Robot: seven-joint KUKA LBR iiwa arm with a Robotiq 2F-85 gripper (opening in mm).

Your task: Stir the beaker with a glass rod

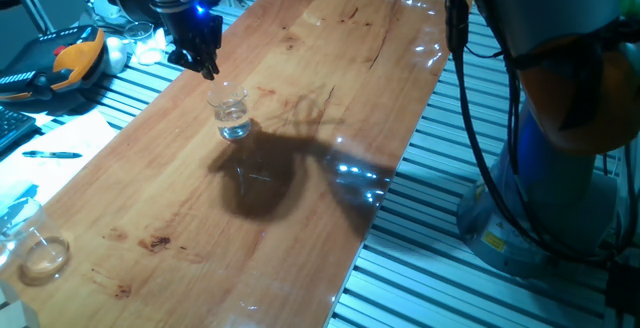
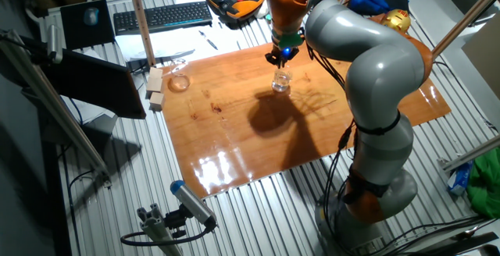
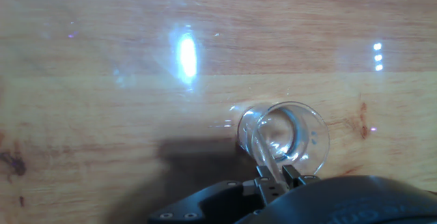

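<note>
The beaker [image 1: 232,114] [image 2: 281,83] is a small clear glass cylinder that stands upright on the wooden board [image 1: 300,88], with a little clear liquid in it. My gripper [image 1: 207,67] [image 2: 280,61] hangs just above its rim. From the hand view I look down into the beaker [image 3: 300,142]. There the gripper [image 3: 276,178] is shut on the glass rod [image 3: 263,149], a thin transparent stick that slants from the fingertips down inside the glass. The rod is too faint to make out in either fixed view.
A second round glass beaker [image 1: 45,258] [image 2: 180,83] sits near one corner of the board, and two wooden blocks [image 2: 156,90] lie beside it. A keyboard [image 2: 160,16] and an orange-black controller [image 1: 70,63] lie off the board on the slatted table.
</note>
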